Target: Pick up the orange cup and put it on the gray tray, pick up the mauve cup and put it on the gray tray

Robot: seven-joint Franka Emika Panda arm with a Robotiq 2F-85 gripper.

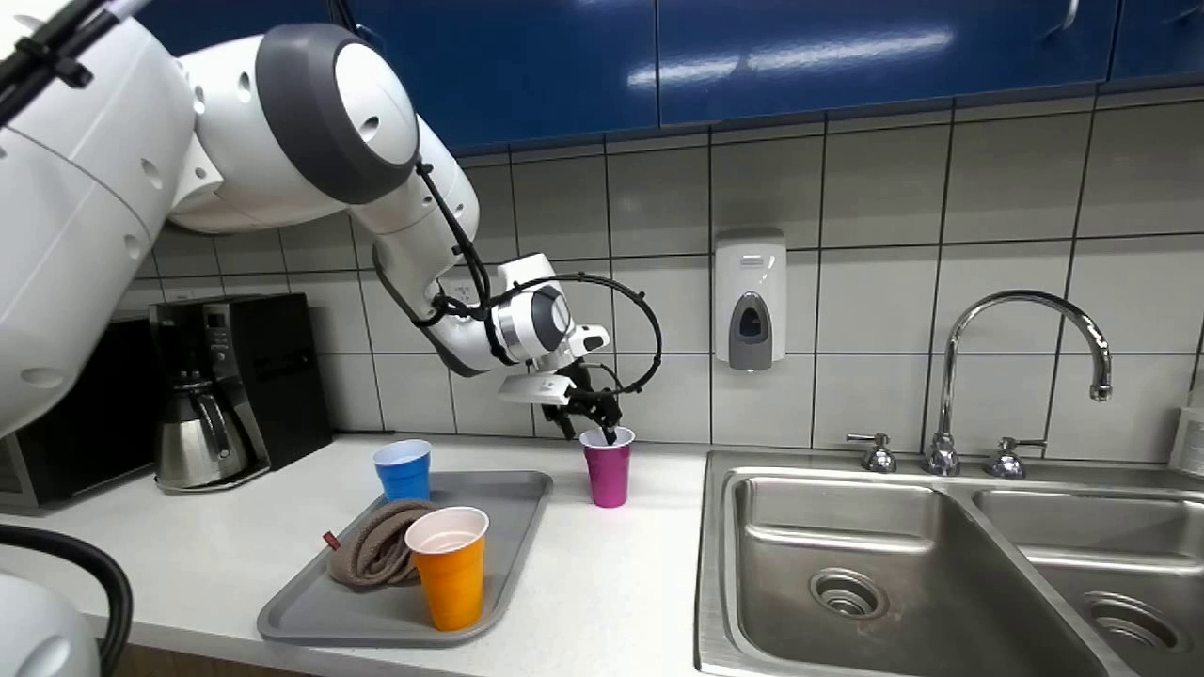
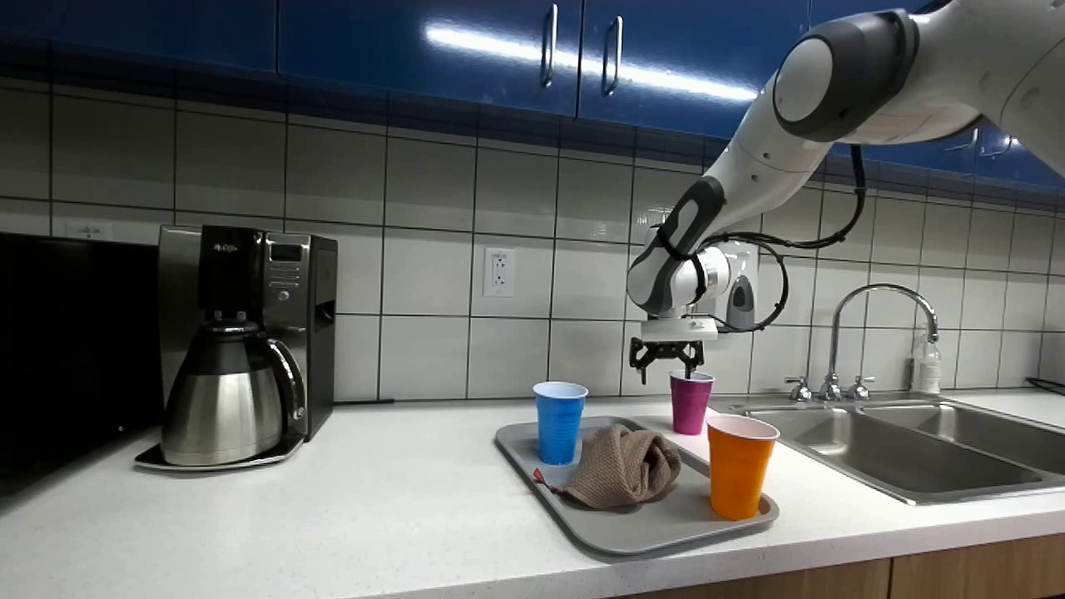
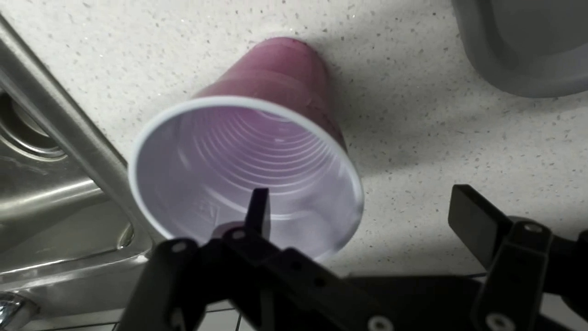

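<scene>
In an exterior view the orange cup (image 1: 448, 575) stood upright on the gray tray (image 1: 499, 508), near a rumpled brown towel (image 1: 381, 547), so the first half of the job looked done. The mauve cup (image 1: 608, 475) stood upright on the countertop (image 1: 602, 592), between the tray and the double-basin sink (image 1: 717, 564); picking it up seemed the step in hand.

In an exterior view the gripper (image 2: 666, 377) pointed down above that cup, off-centre toward the tray's side. A blue cup (image 2: 560, 426) shared the tray.

In the wrist view the fingers (image 3: 473, 223) were spread wide with nothing clamped: one stood over or just inside the mauve cup's mouth, how deep I could not tell, and its mate was outside the rim. That probably called for settling a little lower, pinching the wall between them, then a lift and a carry to the tray.
</scene>
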